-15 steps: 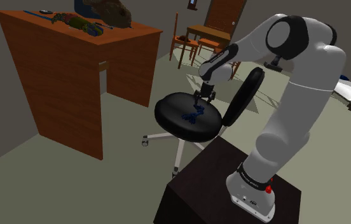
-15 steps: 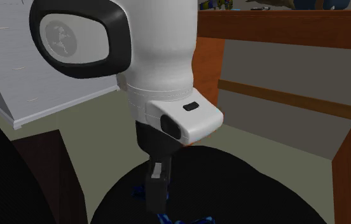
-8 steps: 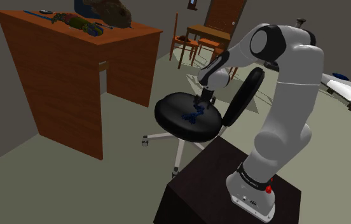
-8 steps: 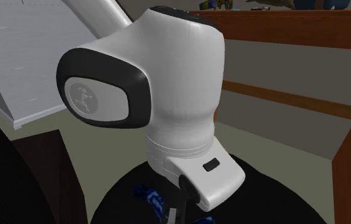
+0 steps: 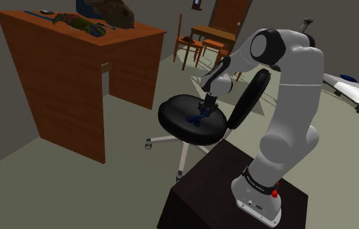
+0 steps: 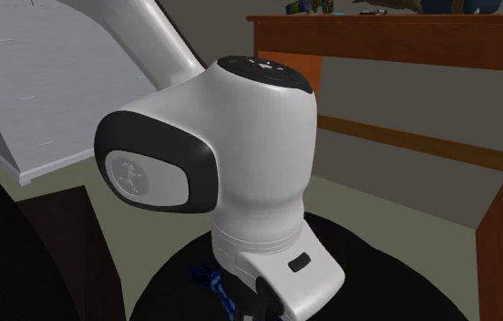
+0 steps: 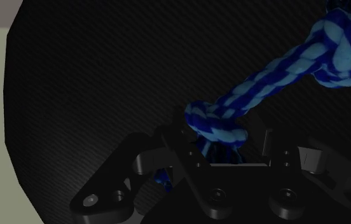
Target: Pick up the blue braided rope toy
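Rope toy (image 7: 276, 76), braided in dark and pale blue, lies on the black seat (image 7: 104, 76) of an office chair. On my wrist feed its knotted end sits right between the jaws. The two black fingers (image 7: 192, 156) stand apart with the knot in the gap. It seems to brush one finger, but a dark strip separates it from the other, so I read the jaws as open and clamped on nothing. From that knot the braid runs away from the hand to a second, fatter knot (image 7: 343, 51).

In the shoulder view the toy (image 5: 198, 118) is a small blue tangle on the seat (image 5: 175, 123), toward the side nearer the backrest (image 5: 248, 97). The hand is down directly over it. The white arm (image 5: 289, 97) rises from the dark stand (image 5: 204, 195) at the lower right and folds down to the chair. Under the seat I see the pale star base (image 5: 172, 146) on a grey-green floor (image 5: 106, 175).

The second exterior view has the arm's wrist (image 6: 250, 155) looming close, with a scrap of blue rope (image 6: 215, 281) under it on the seat (image 6: 377, 274).

Farther off, at the shoulder view's left, a wooden desk has clutter (image 5: 97, 16) on its tabletop (image 5: 129, 29). Beyond the chair stand wooden dining chairs (image 5: 191, 45) and a brown door (image 5: 230, 13).
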Controlling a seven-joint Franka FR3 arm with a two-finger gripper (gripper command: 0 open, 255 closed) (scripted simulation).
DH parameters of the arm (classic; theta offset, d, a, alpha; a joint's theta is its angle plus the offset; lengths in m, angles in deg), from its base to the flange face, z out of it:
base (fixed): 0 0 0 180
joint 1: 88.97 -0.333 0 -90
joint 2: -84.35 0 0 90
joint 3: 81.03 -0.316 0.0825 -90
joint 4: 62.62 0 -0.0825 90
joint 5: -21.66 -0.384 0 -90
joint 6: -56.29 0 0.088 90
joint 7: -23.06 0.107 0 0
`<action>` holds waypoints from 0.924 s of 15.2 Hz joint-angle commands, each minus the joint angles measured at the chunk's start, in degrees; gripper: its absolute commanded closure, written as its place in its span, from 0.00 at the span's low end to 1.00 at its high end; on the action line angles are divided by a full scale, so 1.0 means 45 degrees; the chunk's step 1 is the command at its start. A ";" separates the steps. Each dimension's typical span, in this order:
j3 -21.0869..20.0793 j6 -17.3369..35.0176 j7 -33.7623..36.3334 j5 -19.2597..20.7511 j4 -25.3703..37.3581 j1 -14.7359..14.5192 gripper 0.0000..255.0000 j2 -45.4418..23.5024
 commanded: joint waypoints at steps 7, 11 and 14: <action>-0.0004 0.0015 -0.0007 -0.0008 0.0001 0.0007 1.00 -0.0016; 0.0136 -0.0370 0.0126 0.0185 -0.0025 -0.0102 1.00 0.0407; 0.0269 -0.0770 0.0260 0.0387 -0.0047 -0.0200 1.00 0.0843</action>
